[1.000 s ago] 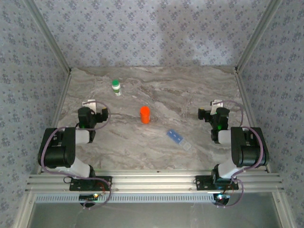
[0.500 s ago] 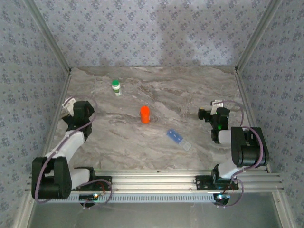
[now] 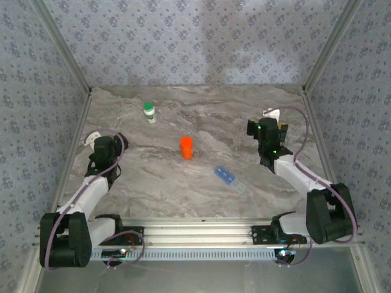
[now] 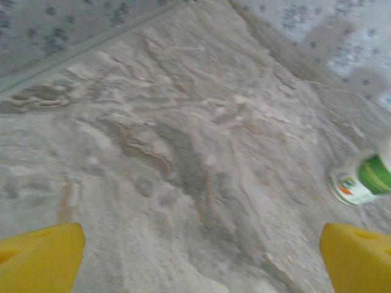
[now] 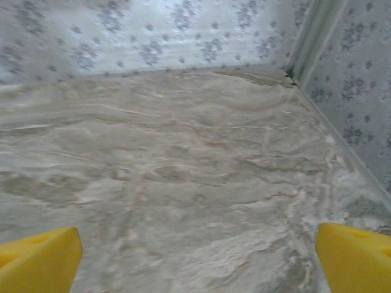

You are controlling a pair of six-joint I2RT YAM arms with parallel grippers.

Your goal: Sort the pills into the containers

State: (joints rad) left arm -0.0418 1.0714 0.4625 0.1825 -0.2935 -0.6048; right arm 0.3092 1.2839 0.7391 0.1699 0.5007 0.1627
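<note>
The containers are one flat blue and clear pill box (image 3: 231,179) lying on the marble table right of centre. The pills are out of view. My left gripper (image 3: 96,141) hovers near the table's left edge, open, with bare tabletop between its yellow fingertips (image 4: 43,256). It points towards the back left. My right gripper (image 3: 267,119) hangs over the right back part of the table, beyond the pill box. It is open too, and its yellow fingertips (image 5: 357,259) frame bare marble facing the back right corner.
An orange bottle (image 3: 186,147) stands upright mid-table. A white bottle with a green cap (image 3: 149,112) stands at the back left, and its base and label (image 4: 360,182) show at the right edge of the left wrist view. Patterned walls close the table in on three sides.
The left arm has unfolded and swung its gripper out towards the left edge. The right arm has stretched forward, carrying its gripper farther back and a little left. The bottles and pill box stayed put.
</note>
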